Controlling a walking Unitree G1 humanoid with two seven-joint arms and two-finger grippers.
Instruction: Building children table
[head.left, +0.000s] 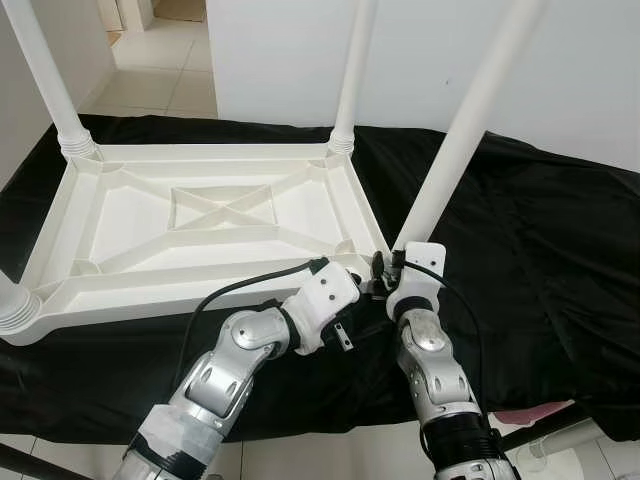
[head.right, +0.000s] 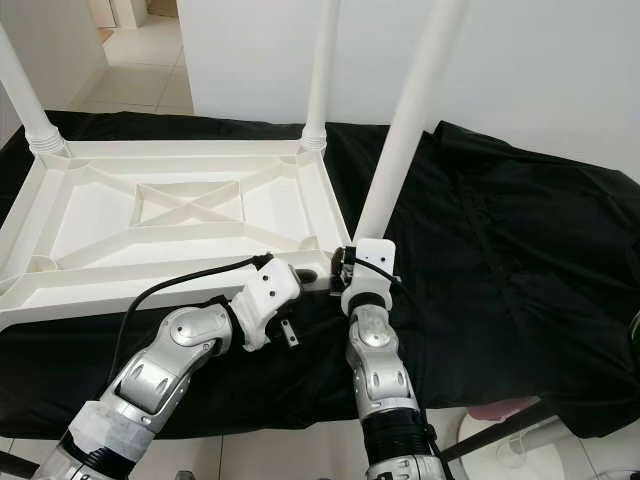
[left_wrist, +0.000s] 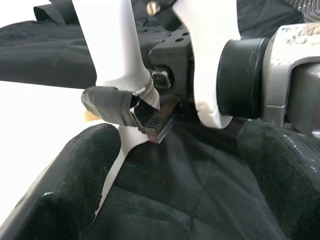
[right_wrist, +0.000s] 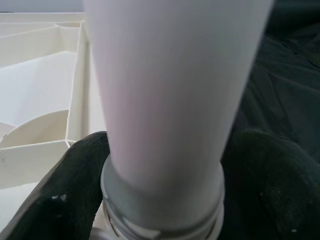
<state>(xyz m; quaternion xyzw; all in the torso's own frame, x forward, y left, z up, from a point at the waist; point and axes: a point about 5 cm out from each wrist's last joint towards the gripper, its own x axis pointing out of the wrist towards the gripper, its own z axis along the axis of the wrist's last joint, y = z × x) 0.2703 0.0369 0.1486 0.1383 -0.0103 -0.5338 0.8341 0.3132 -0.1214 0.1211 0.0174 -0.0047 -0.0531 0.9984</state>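
The white plastic table top (head.left: 130, 215) lies upside down on a black cloth. Three white legs stand up from its corners: far left (head.left: 45, 80), far right (head.left: 352, 75) and near left (head.left: 10, 300). A fourth leg (head.left: 470, 130) leans over the near right corner. My right gripper (head.left: 392, 262) is shut on that leg's base, with black fingers (right_wrist: 70, 195) on both sides just above its ribbed collar (right_wrist: 160, 220). My left gripper (head.left: 362, 284) sits open just left of that corner, its fingers (left_wrist: 65, 185) spread over the cloth and facing the right gripper's ribbed pad (left_wrist: 159, 116).
The black cloth (head.left: 540, 250) spreads wide to the right of the table top. A white wall (head.left: 420, 50) stands behind, and tiled floor (head.left: 165, 60) shows through a doorway at the far left. A pink object and a white tube (head.left: 560, 435) lie on the floor near my right side.
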